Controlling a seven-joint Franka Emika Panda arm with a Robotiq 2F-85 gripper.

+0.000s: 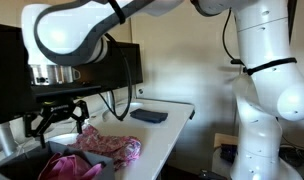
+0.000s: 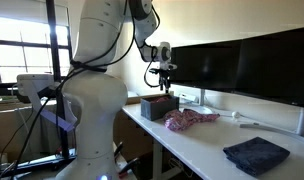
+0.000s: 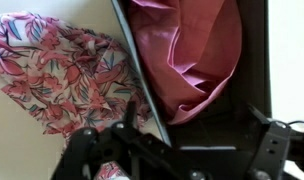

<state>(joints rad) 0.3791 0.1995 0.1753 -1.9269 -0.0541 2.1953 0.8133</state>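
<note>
My gripper (image 3: 192, 140) hangs open over a dark bin (image 3: 144, 88), with nothing between its fingers. A magenta cloth (image 3: 192, 45) lies crumpled inside the bin, right below the jaws. A floral pink cloth (image 3: 57, 75) lies on the white table beside the bin, touching its wall. In both exterior views the gripper (image 1: 54, 118) (image 2: 160, 82) hovers a short way above the bin (image 2: 157, 106). The magenta cloth (image 1: 67, 165) shows under it, and the floral cloth (image 1: 112, 146) (image 2: 190, 119) lies next to it.
A folded dark cloth (image 1: 149, 115) (image 2: 256, 154) lies farther along the white table (image 2: 207, 150). Large dark monitors (image 2: 242, 65) stand along the back edge, close behind the bin. The robot's white base (image 2: 82, 166) stands off the table's front side.
</note>
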